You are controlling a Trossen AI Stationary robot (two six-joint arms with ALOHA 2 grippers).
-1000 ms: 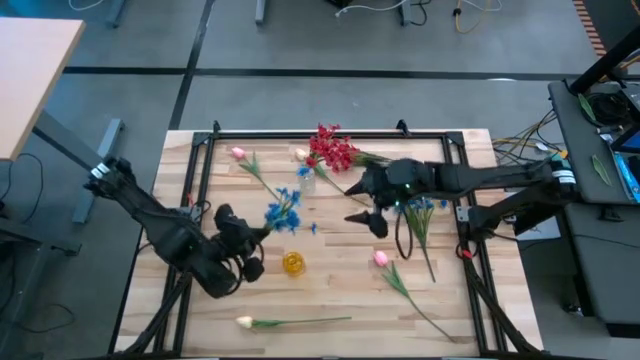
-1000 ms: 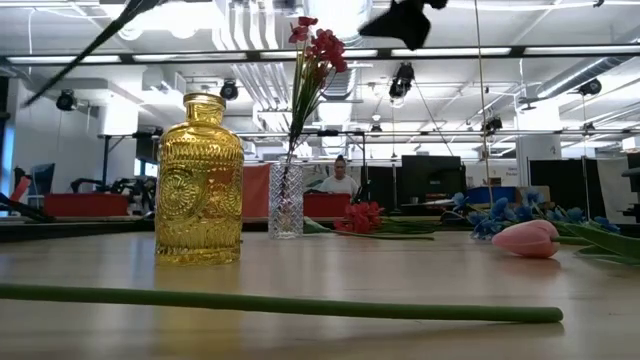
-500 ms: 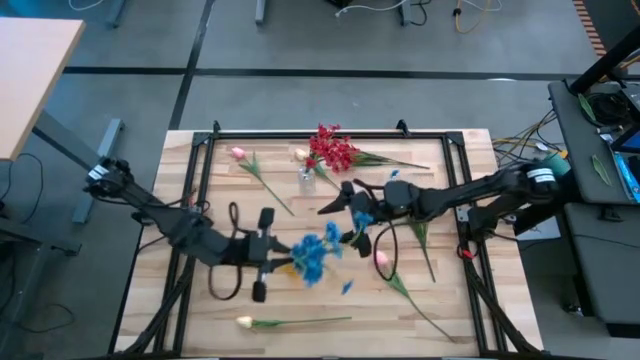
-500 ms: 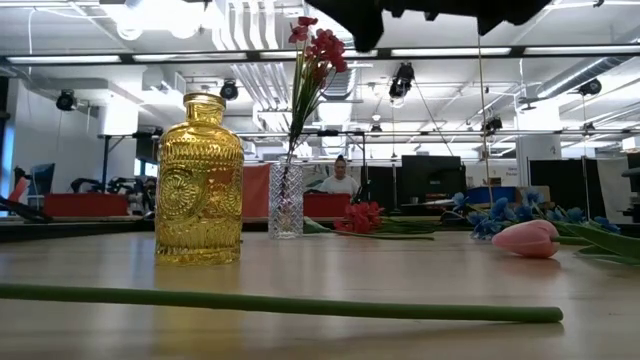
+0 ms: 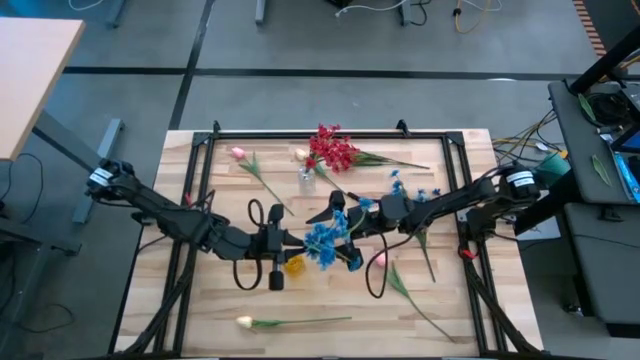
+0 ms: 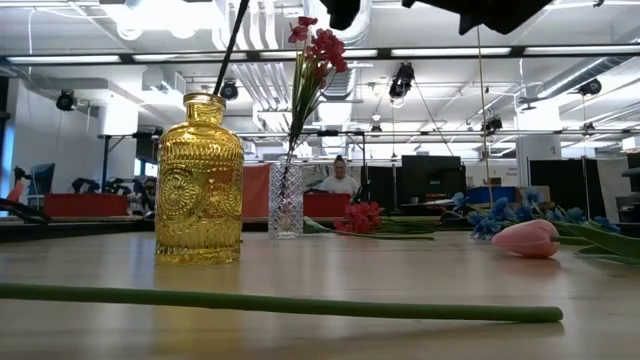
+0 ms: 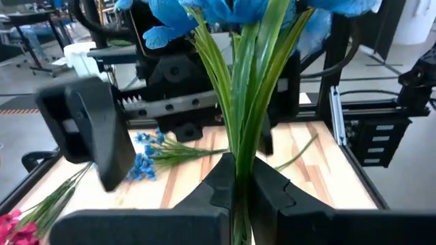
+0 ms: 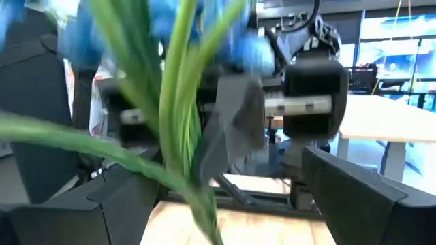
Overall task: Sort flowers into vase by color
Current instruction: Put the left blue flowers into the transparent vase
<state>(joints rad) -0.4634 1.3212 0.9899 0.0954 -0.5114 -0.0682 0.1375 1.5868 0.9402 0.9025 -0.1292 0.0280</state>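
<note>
A blue blossom cluster point(image 5: 322, 243) on several green stems point(image 7: 240, 129) is held above the table's middle by my left gripper point(image 5: 287, 244), which is shut on it. My right gripper point(image 5: 343, 237) is open, one finger on each side of the same stems point(image 8: 178, 116). The yellow glass vase point(image 5: 293, 265) stands just below. In the low view a thin dark stem point(image 6: 231, 45) slants down to the mouth of the yellow vase point(image 6: 200, 180). A clear vase point(image 6: 286, 200) stands on its base behind and holds a red cluster point(image 6: 315, 45). My left gripper pinches the bunch of green stems point(image 7: 238, 178) between its two fingers, some way below the blossoms. The fingers reach in level from the table's left and lie across the stems. The flower is lifted clear and stands steeply, blossoms up, stem end hanging toward the yellow vase.
Lying flat on the table are a cream tulip point(image 5: 245, 322) near the front edge, a pink tulip point(image 5: 381, 259), another pink tulip point(image 5: 238, 153), loose blue flowers point(image 5: 403, 188) and red flowers point(image 5: 335, 150) at the far side. A black frame point(image 5: 200, 180) borders the table.
My left gripper has carried the blue cluster toward the table's middle and tipped it from slanting to nearly upright over the yellow vase. My right gripper has moved left toward the cluster, and its fingers now stand on either side of the stems.
</note>
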